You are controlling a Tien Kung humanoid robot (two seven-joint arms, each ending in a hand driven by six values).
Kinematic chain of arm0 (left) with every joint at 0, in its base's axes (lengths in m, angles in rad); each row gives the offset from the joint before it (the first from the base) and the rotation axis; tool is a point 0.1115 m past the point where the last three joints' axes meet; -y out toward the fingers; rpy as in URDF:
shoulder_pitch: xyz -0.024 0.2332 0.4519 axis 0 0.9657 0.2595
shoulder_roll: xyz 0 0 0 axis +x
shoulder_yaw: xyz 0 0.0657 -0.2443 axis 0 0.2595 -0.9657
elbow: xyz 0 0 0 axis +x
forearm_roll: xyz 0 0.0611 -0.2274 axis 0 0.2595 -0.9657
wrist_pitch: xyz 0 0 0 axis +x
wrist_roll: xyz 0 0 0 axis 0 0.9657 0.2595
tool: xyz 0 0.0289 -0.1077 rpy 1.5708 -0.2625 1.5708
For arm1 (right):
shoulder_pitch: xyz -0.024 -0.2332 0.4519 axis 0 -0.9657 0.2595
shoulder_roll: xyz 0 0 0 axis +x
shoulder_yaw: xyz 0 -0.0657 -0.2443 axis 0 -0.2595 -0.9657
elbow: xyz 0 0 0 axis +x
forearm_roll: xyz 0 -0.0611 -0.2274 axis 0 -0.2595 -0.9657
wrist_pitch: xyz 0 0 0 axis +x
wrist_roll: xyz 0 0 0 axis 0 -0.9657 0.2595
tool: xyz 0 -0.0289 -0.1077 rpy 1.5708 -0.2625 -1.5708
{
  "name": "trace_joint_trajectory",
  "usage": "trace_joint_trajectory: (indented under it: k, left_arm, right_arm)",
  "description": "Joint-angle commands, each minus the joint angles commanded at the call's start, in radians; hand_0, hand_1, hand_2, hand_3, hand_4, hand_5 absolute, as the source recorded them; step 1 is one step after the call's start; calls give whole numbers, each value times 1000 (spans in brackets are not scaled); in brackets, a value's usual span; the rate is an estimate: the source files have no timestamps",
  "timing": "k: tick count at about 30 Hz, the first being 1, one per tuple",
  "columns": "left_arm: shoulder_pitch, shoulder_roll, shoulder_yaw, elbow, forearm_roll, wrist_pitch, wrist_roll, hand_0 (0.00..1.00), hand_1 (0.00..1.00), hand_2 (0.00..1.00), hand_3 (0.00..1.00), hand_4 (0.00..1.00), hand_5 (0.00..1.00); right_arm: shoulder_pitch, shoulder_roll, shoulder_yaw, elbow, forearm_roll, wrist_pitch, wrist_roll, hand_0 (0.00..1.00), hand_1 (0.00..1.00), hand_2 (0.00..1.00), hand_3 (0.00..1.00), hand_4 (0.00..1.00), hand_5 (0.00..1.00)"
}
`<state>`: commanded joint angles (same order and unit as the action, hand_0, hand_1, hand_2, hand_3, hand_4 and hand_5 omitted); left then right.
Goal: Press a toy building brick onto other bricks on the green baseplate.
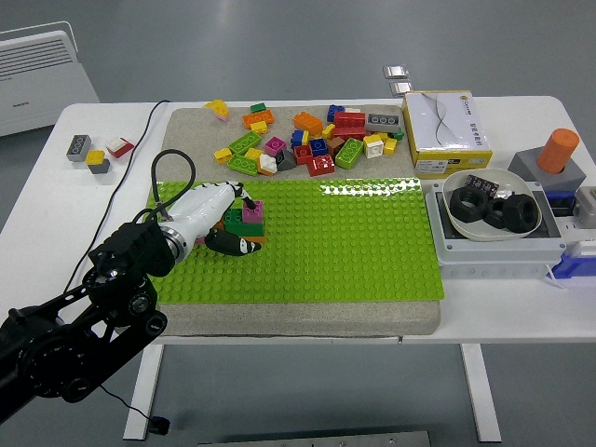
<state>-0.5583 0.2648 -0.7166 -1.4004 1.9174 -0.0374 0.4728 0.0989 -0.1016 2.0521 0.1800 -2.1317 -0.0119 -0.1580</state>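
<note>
A green baseplate (345, 242) lies on a grey mat in the middle of the table. Near its left end stands a small stack of bricks with a magenta brick (251, 211) on top and green and orange ones under it. My left hand (223, 216), white with black fingertips, lies against the stack from the left. Its fingers are curled around the bricks and the thumb (233, 244) lies in front of them. The hand hides the stack's left side. My right arm is out of view.
A pile of loose bricks (307, 140) lies on the mat behind the plate. A yellow-and-white box (447, 130), a grey tray with a white bowl of black rings (494, 212) and an orange cylinder (557, 149) stand on the right. Three small bricks (93, 151) lie far left.
</note>
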Motion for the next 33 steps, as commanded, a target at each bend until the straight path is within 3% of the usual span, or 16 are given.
trace_joint_trajectory:
  k: [11, 23, 27, 28, 30, 33]
  left_arm:
    - [1, 0, -23, -2, 6, 14, -5, 998, 970, 973, 673, 913, 288]
    - [16, 6, -74, -62, 22, 26, -9, 998, 961, 967, 663, 902, 276]
    - [80, 26, -149, -131, 28, 53, -28, 998, 961, 967, 663, 902, 276]
    - [99, 32, -168, -148, 28, 61, -34, 988, 901, 891, 658, 877, 251]
    - [139, 43, -208, -184, 26, 81, -48, 988, 901, 891, 658, 877, 251]
    - [215, 53, -284, -246, 21, 129, -82, 988, 901, 891, 658, 877, 251]
  right_arm:
    - [3, -1, -2, 0, 3, 0, 0, 519, 675, 723, 686, 726, 779]
    - [4, -1, 0, 0, -5, 0, -2, 519, 675, 723, 686, 726, 779]
    - [3, 5, 31, 0, -41, 3, -6, 519, 675, 723, 686, 726, 779]
    - [2, 7, 34, 0, -42, 3, -6, 519, 675, 724, 685, 726, 780]
    - [1, 10, 32, 0, -39, 3, -7, 519, 675, 724, 685, 726, 780]
    - [-2, 17, 13, 0, -17, 2, -9, 519, 675, 724, 685, 726, 780]
